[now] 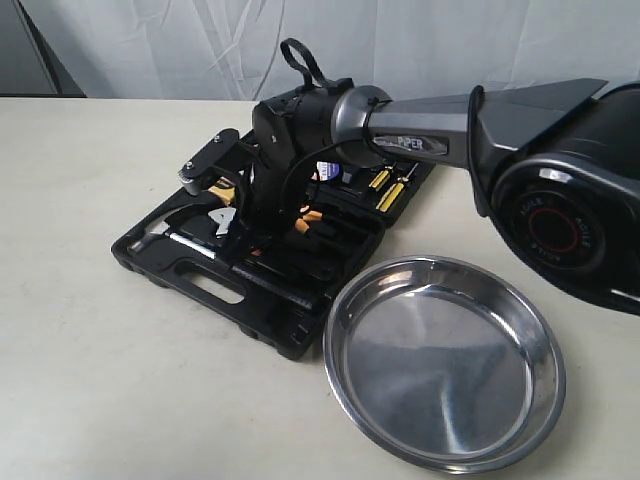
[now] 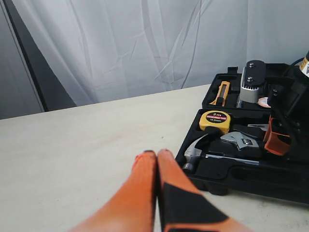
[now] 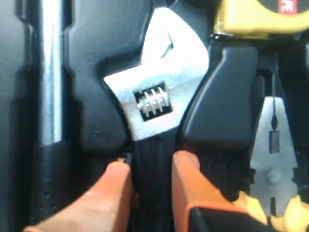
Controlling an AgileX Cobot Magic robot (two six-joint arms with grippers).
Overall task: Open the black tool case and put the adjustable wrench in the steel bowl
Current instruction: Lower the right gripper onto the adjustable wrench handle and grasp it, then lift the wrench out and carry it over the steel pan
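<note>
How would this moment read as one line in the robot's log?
black tool case open | right gripper astride adjustable wrench handle, grip unclear | left gripper shut, empty | steel bowl empty

We found the black tool case [image 1: 265,310] lying open and flat. The adjustable wrench [image 3: 154,96], silver-headed and black-handled, sat in its moulded slot. The shiny steel bowl [image 1: 445,365] stood upright just beside the case.
</note>
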